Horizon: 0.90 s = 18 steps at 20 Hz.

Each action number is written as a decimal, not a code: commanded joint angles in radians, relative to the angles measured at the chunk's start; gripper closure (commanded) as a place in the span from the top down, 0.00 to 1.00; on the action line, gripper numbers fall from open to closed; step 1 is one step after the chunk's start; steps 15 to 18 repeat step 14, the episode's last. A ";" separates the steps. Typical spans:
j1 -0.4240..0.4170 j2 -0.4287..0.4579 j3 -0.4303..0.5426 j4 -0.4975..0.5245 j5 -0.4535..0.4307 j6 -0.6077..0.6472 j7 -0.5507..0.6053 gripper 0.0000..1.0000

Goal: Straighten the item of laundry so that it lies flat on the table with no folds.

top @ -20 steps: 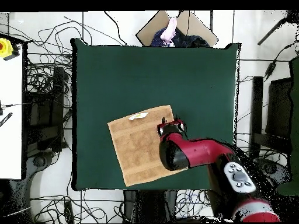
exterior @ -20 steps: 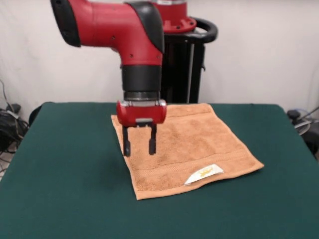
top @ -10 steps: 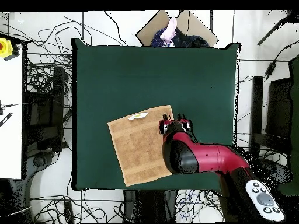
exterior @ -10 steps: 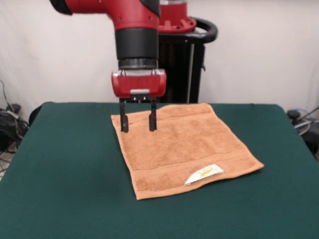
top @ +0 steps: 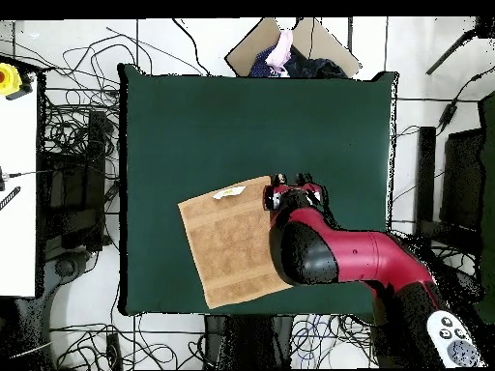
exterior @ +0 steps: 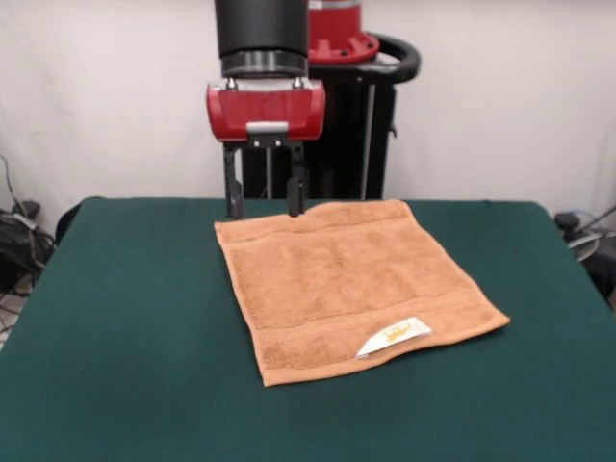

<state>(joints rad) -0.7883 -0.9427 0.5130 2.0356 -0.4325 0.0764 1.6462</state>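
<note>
The item of laundry, an orange-tan towel (exterior: 351, 285) (top: 230, 242), lies spread flat on the green table (exterior: 115, 337) (top: 213, 126), turned at a slight angle. Its white label (exterior: 395, 336) (top: 229, 192) sits at the near edge in the front view, with a woven band just behind it. My gripper (exterior: 264, 210) hangs open above the towel's near left corner, its two black fingers apart with nothing between them. In the overhead view the gripper (top: 291, 183) shows at the towel's right edge, and the red arm (top: 329, 256) hides part of the towel.
In the overhead view, cables cover the floor to the left of the table. A cardboard box (top: 290, 43) with some cloth in it sits beyond the table's top edge. A white bench (top: 17, 193) stands at the far left.
The gripper has risen off the towel and moved toward the towel's near left corner, staying open. The towel has not moved.
</note>
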 commanded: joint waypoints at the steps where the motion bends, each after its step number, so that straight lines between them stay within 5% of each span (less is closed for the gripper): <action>1: -0.008 -0.040 0.110 -0.026 -0.033 0.205 -0.094 1.00; 8: -0.047 -0.057 0.153 -0.003 -0.083 0.109 -0.054 1.00; 18: -0.006 -0.031 0.078 -0.004 -0.127 0.132 -0.023 1.00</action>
